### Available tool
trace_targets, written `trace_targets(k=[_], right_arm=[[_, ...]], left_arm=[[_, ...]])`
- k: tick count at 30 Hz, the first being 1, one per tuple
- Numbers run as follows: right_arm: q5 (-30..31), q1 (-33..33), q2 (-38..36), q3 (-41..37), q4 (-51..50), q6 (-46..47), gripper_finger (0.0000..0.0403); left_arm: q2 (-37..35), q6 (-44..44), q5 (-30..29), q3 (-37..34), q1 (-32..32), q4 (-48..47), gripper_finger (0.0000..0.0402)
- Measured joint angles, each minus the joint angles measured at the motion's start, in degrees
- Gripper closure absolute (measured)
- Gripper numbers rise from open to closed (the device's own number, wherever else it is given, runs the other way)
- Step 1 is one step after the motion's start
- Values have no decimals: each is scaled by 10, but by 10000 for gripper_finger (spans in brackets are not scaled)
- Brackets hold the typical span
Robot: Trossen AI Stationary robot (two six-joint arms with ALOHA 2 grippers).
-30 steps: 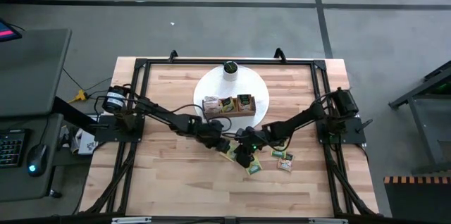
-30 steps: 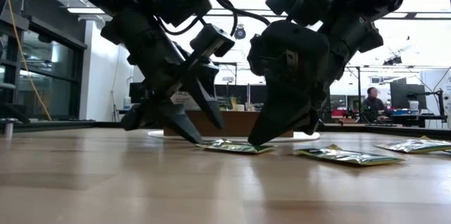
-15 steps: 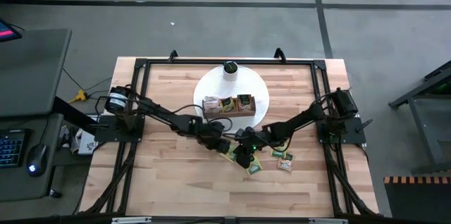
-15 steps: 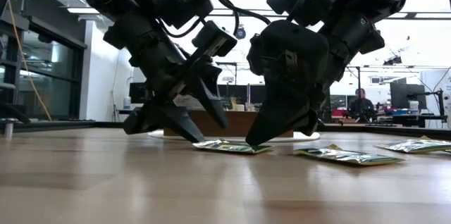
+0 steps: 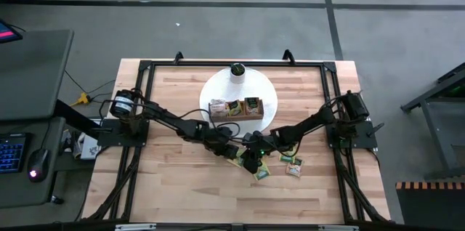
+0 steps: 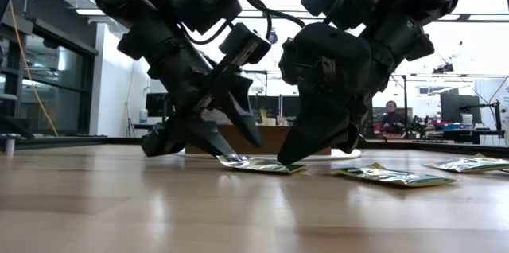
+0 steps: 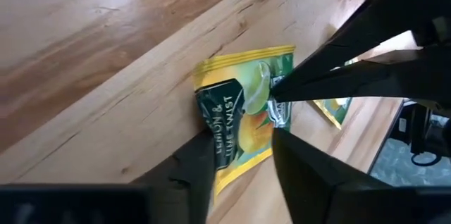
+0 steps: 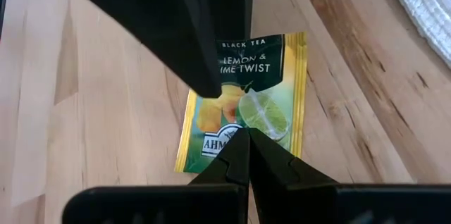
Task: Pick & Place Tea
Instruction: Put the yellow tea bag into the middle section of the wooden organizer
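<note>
Task is at an early stage. Left gripper point(image 7: 243, 150) straddles one edge of a green sachet point(image 7: 246, 115) lying flat on the table point(image 5: 174, 187) — jaws part open, not yet clamped. Right gripper point(image 8: 243, 146), fully closed, pins it. Other sachets point(image 5: 292, 164) remain loose; the tray point(image 5: 236, 107) holds some.

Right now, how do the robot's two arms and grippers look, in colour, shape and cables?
Both arms are black, built of slim jointed links. The left gripper has two dark, tapered, wedge-shaped fingers; black cables loop over its wrist. The right gripper narrows to a thin point below a bulky black housing; a small green light glows on that arm. No markings are legible.
</note>
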Motion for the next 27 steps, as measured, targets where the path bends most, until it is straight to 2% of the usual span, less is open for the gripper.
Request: trace_targets(k=[7,17,23,27], right_arm=[[0,0,0,0,0,0,403],[-2,0,-16,0,-5,-6,403],[33,0,-92,-2,-43,-23,402],[50,0,-152,-1,-99,-25,402]], left_arm=[[2,18,-1,0,0,-12,387],[2,31,1,0,0,-9,400],[2,60,1,3,0,-10,401],[4,96,21,23,-1,-26,401]])
